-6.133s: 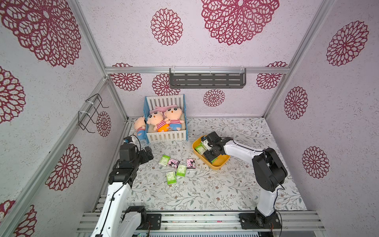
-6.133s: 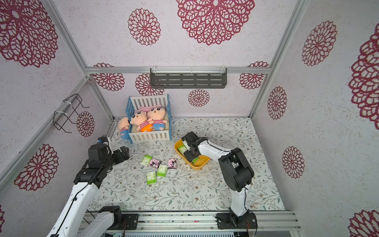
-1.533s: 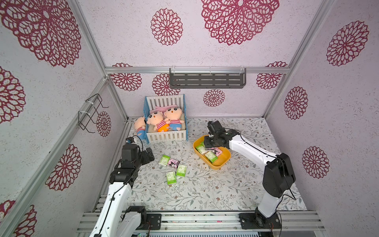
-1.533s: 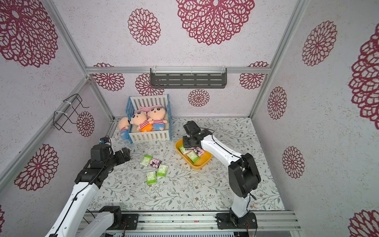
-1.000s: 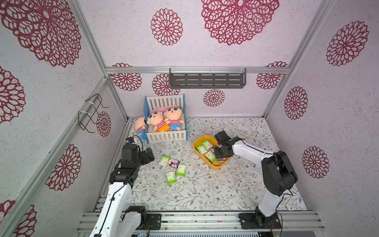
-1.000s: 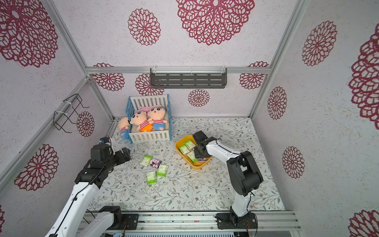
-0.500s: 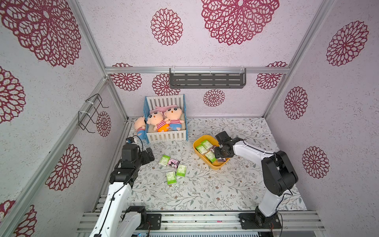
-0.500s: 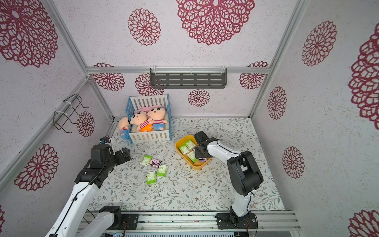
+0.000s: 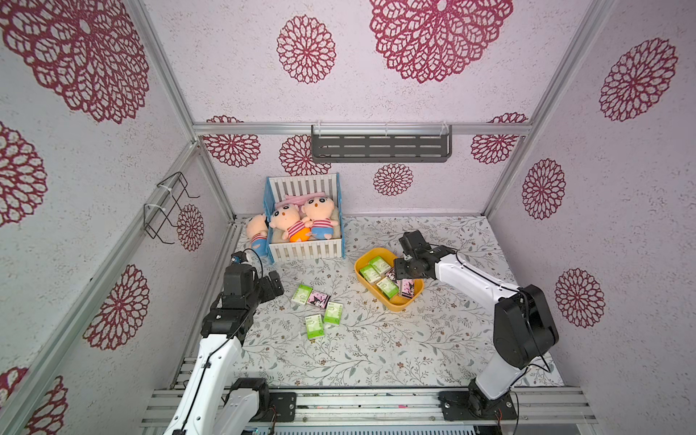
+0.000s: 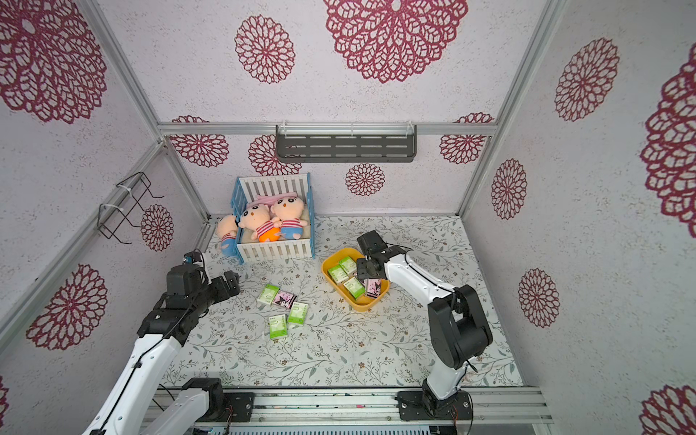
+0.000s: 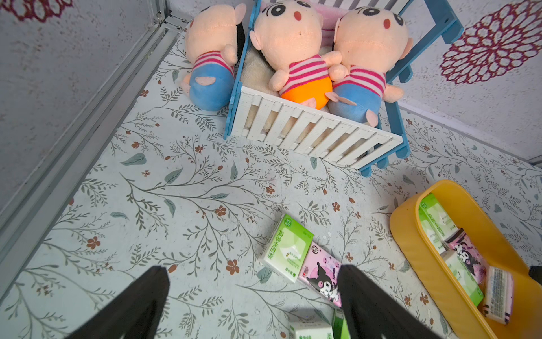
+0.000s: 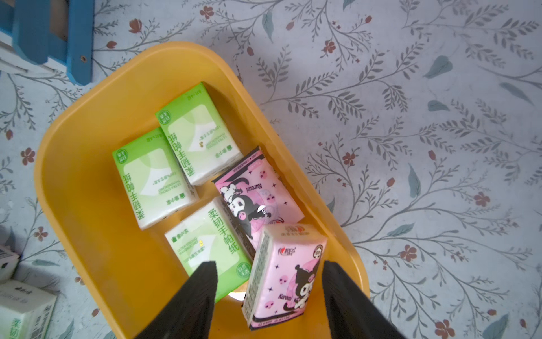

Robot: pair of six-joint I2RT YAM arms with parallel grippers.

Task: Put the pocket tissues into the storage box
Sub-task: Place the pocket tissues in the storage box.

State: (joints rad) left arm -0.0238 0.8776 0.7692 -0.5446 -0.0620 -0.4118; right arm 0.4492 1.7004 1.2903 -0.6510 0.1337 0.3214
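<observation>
FLORAL TABLE, FROM ABOVE: The table (image 9: 376, 346) fills your workspace in both top views. Your right arm (image 9: 470, 278) stretches across it toward the far side, while your left arm (image 9: 218, 350) holds off near the table's left edge. At the back stands a blue-sided crate (image 9: 307, 250) with white slats. Two dolls (image 9: 301, 222) lie inside it and a third doll (image 9: 256, 235) lies just beside it on the left. The yellow box (image 9: 395, 306) sits on the table to the right of the crate, apart from it.

Your right tool (image 12: 268, 264) hangs over the box's right side with its jaws parted. A pink pack (image 12: 281, 276) stands on edge between them inside the box. It is clear of one finger, and you cannot tell whether it touches the other, so the tool grips nothing. Your left tool (image 11: 251, 267) is spread wide above the table and holds nothing.

Five tissues (image 10: 338, 273) are in the box: that pink pack, a second pink one and three green. Four more packs (image 9: 314, 327) lie on the table between the box and your left tool. Three are green and one is pink, and the pink one touches a green one.
</observation>
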